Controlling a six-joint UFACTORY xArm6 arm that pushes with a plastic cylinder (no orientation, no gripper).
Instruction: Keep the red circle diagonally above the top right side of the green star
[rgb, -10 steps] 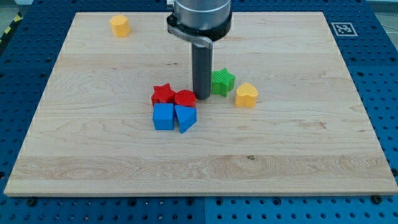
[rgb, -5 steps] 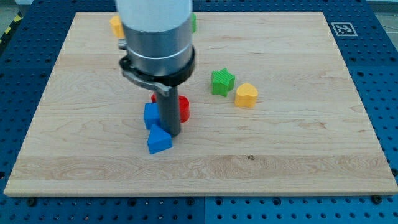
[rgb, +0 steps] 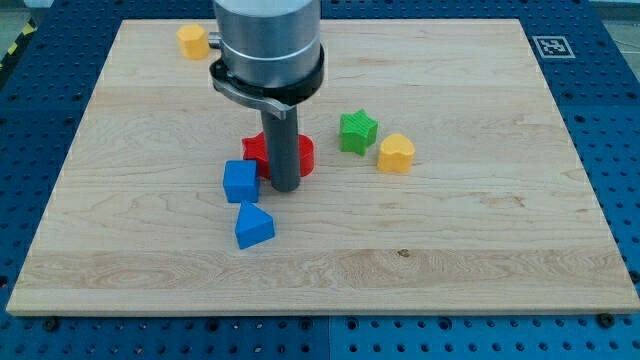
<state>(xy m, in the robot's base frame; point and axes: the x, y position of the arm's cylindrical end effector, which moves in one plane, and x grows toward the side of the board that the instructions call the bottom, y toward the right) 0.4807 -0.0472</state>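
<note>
The red circle (rgb: 303, 155) lies near the board's middle, mostly hidden behind my rod. My tip (rgb: 285, 187) rests just below and left of it, touching or nearly touching it. The green star (rgb: 357, 131) lies to the right of the red circle and slightly higher in the view. A red star (rgb: 254, 151) peeks out to the left of the rod.
A blue cube (rgb: 240, 181) sits left of my tip and a blue triangle (rgb: 253, 226) lies below it. A yellow heart (rgb: 396, 153) lies right of the green star. A yellow block (rgb: 192, 41) is at the top left of the wooden board (rgb: 500, 230).
My tip went from the red circle's right side down and left, pushing the blue cube and blue triangle apart, then moved back up to the red circle's lower left.
</note>
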